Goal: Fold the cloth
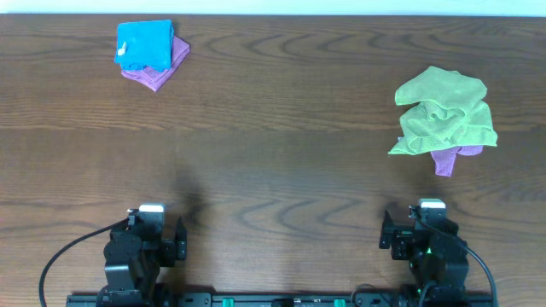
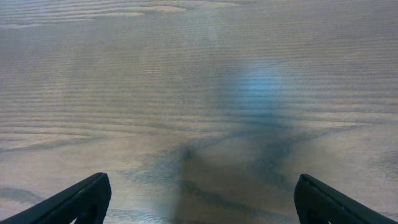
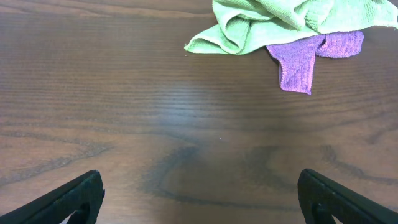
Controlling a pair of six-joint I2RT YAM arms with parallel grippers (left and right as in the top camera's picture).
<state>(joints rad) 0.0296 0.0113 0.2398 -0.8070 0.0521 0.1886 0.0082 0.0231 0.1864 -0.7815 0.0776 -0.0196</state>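
Note:
A rumpled heap of lime-green cloth (image 1: 445,111) lies at the right of the table, on top of a purple cloth (image 1: 445,159). I cannot tell whether the heap is one green cloth or two, and a white tag shows on the blue cloth. The heap also shows at the top of the right wrist view (image 3: 273,18). My left gripper (image 1: 152,223) is open and empty at the near left edge (image 2: 199,202), over bare wood. My right gripper (image 1: 424,223) is open and empty at the near right (image 3: 199,202), well short of the heap.
A folded bright blue cloth (image 1: 143,44) lies on another purple cloth (image 1: 158,75) at the far left. The purple cloth under the green heap sticks out toward me (image 3: 297,59). The table is dark wood (image 1: 281,153).

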